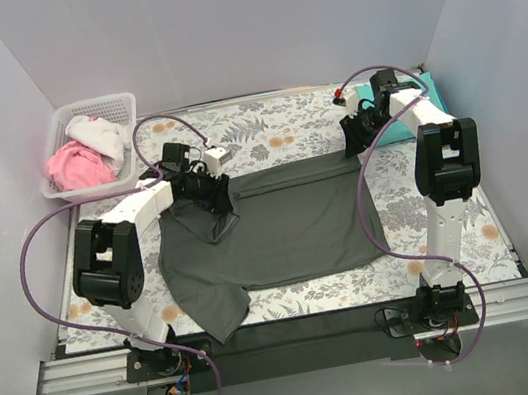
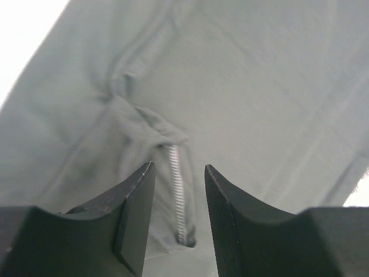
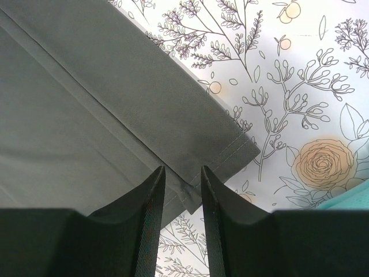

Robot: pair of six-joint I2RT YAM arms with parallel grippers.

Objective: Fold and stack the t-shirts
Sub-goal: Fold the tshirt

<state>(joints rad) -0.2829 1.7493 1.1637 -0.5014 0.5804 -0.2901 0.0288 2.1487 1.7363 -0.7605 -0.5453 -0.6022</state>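
The dark charcoal-grey t-shirt (image 1: 289, 224) lies spread on the floral sheet, with a fold running along its far edge and its left side bunched. My left gripper (image 1: 213, 198) is open low over the shirt's far left part. In the left wrist view (image 2: 179, 167) it stands above wrinkled cloth (image 2: 259, 86) and a pale stitched seam (image 2: 177, 190). My right gripper (image 1: 355, 142) is open at the shirt's far right corner. In the right wrist view (image 3: 183, 168) its jaws straddle the hemmed corner (image 3: 207, 156). The teal t-shirt (image 1: 404, 123) lies folded at the back right, mostly behind the right arm.
A white basket (image 1: 57, 126) with pink and white clothes stands at the back left. The floral sheet (image 1: 283, 128) covers the table and also shows in the right wrist view (image 3: 288, 86). A sliver of teal cloth (image 3: 358, 193) shows at that view's right edge. White walls close in the sides and back.
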